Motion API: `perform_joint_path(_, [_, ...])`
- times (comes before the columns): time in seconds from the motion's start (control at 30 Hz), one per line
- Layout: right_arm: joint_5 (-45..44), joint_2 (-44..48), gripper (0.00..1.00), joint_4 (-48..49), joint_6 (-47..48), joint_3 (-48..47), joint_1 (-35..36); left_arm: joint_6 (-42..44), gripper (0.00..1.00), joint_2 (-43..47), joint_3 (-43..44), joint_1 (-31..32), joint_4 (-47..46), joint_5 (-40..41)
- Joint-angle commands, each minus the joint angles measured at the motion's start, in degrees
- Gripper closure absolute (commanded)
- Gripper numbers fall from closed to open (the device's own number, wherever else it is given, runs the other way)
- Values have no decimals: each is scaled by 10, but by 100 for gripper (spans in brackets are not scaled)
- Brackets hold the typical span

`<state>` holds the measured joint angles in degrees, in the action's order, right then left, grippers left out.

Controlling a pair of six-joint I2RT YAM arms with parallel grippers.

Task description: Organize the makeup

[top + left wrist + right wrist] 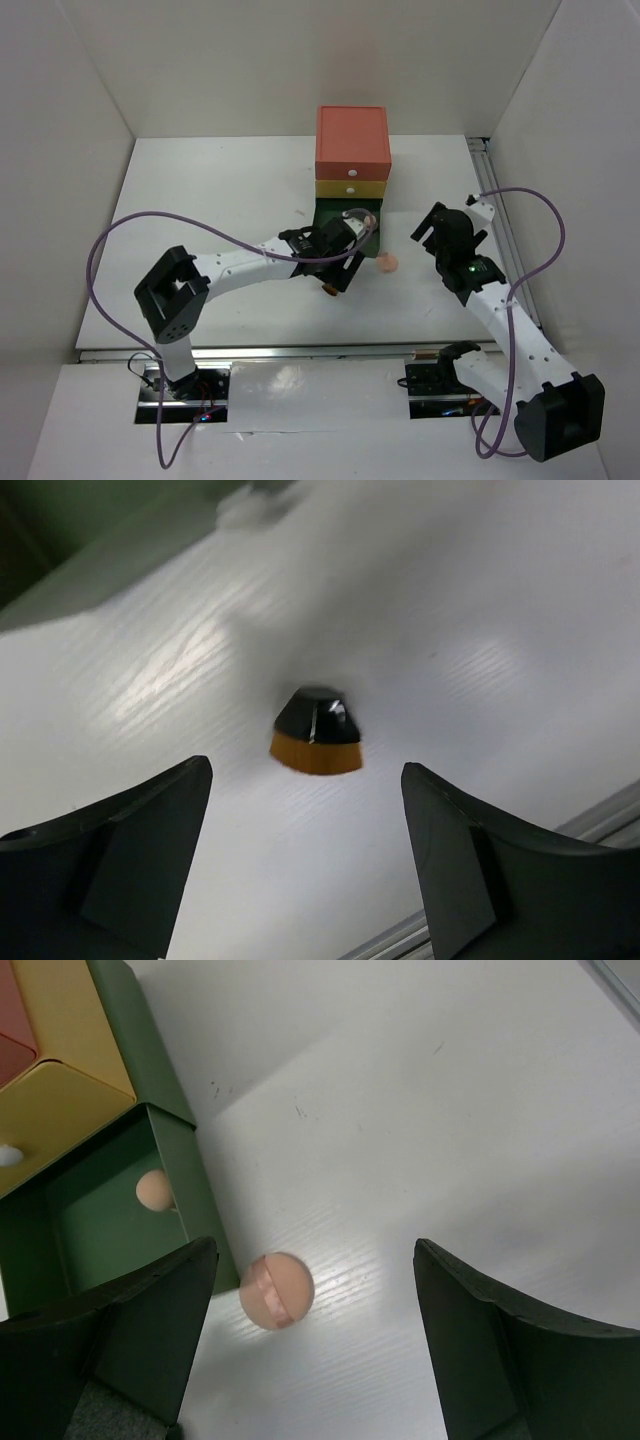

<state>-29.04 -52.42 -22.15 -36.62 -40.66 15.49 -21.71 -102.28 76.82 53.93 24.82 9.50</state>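
A peach sponge (275, 1290) is lying on the white table (450, 1110), just beside the outer side wall of the open green drawer (198, 1205); whether it is touching that wall cannot be told. A second peach sponge (152, 1189) is sitting inside the drawer, close against the inner face of the same wall. A small black-and-amber piece (316, 733) is standing on the table near the drawer's pulled-out front end, on the opposite side from the outer sponge.

The left gripper (305, 780) is hanging over the black-and-amber piece with its fingers (120, 860) spread wide, grasping nothing. The piece is showing between the fingers, apart from both. The right gripper (316, 1250) is hovering beside the drawer, off to the right of the outer sponge. Its fingers (500, 1350) are likewise parted and are not touching the sponge.

In the top view the left arm is reaching across to the drawer's front end, while the right arm is angling in from the sponge's side. Behind the drawer, the yellow drawer (60, 1090) is sitting pushed in, stacked directly above the green one's slot. The coral top (352, 135) is capping the box.
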Motion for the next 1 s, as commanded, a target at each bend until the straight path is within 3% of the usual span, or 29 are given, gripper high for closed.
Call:
perform_joint_path(0.0, [-1,11,14,-4,-2,4,-4,-25,10,6,-32,-10,3,-9])
perform_joint_path(0.4, [5,11,14,-4,-2,9,-9,-25,10,-79,-24,-15,-30,-39])
perform_joint_path(0.73, [-1,40,14,-15,-7,15,-9,-25,33,-102,-7,-15,-29,-39])
perform_joint_path(0.97, [-6,45,14,-15,-13,20,-9,-31,41,-65,-33,-15,-24,-39])
